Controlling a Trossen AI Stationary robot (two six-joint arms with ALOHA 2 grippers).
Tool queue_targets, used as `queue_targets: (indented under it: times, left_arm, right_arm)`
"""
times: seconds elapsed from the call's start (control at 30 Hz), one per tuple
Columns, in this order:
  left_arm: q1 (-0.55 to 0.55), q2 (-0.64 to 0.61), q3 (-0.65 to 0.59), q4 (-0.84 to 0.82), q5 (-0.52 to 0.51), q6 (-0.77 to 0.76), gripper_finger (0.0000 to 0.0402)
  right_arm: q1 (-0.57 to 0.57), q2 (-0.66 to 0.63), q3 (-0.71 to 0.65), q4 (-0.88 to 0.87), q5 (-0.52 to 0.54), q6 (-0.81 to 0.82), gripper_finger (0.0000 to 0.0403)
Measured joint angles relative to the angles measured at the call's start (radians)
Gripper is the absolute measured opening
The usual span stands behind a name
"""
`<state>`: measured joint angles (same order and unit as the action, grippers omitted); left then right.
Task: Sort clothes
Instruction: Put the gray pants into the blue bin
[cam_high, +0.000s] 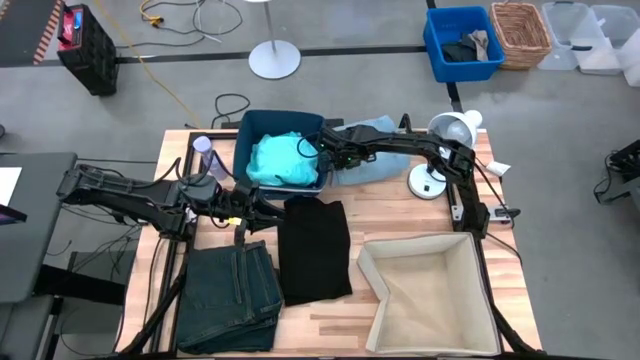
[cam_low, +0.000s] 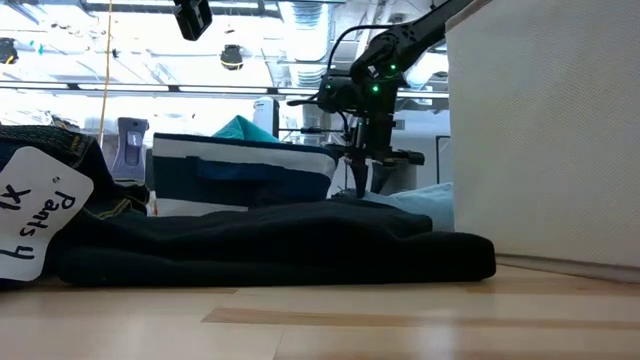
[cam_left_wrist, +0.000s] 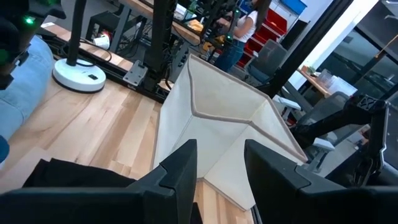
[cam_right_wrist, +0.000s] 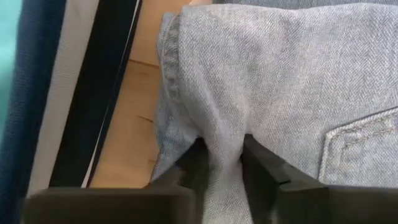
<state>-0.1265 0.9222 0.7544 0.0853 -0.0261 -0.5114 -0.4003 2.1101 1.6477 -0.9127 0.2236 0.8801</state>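
Observation:
A teal-green top (cam_high: 275, 158) lies in the dark blue bin (cam_high: 243, 135) at the table's far side. Just right of the bin, the light blue denim piece (cam_high: 372, 160) lies on the table, and my right gripper (cam_high: 327, 155) is closing on it beside the bin wall. The black shirt (cam_high: 313, 250) lies flat at mid-table, with the dark green-grey jeans (cam_high: 230, 295) folded to its left. The beige fabric box (cam_high: 470, 300) stands at the near right. My left gripper (cam_high: 272, 207) hovers open above the shirt's far edge, nothing between its fingers (cam_left_wrist: 186, 171). My right gripper is closing on a raised fold of the denim (cam_right_wrist: 222, 140) between its two fingers, close to the stitched edge on the bin's side. The fingers come steeply from above, pointing down (cam_low: 362, 185). The rest of the denim lies slack on the table.
A white desk lamp (cam_high: 432, 180) stands at the far right, and a pale bottle (cam_high: 203, 150) left of the bin. A paper tag (cam_low: 40, 215) lies on the jeans. On the floor beyond the table are a blue tub (cam_high: 462, 42) and a wicker basket (cam_high: 520, 33).

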Motion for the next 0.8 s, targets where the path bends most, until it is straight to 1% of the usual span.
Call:
queue_targets:
  times: [0.13,0.2,0.33,0.57,0.7,0.8]
  left_arm:
    - [0.000,0.000,0.000,0.001,0.000,-0.001,0.0130]
    - [0.000,0.000,0.000,0.001,0.000,-0.001,0.0130]
    - [0.000,0.000,0.000,0.001,0.000,-0.007,0.0130]
    - [0.000,0.000,0.000,0.004,0.000,-0.016,0.0130]
    - [0.000,0.000,0.000,0.004,-0.006,-0.024,0.0130]
    - [0.000,0.000,0.000,0.004,-0.007,-0.026,0.0130]
  right_arm:
    - [0.007,0.000,0.000,-0.002,-0.008,0.005,0.0028]
    - [0.017,0.000,0.000,-0.005,-0.008,0.005,0.0011]
    - [0.036,-0.008,0.001,-0.019,-0.008,0.006,0.0005]
    - [0.057,-0.020,0.080,-0.112,0.016,0.006,0.0001]
    - [0.069,-0.021,0.152,-0.225,0.050,0.005,0.0001]
    - [0.081,-0.023,0.196,-0.275,0.085,0.006,0.0001]
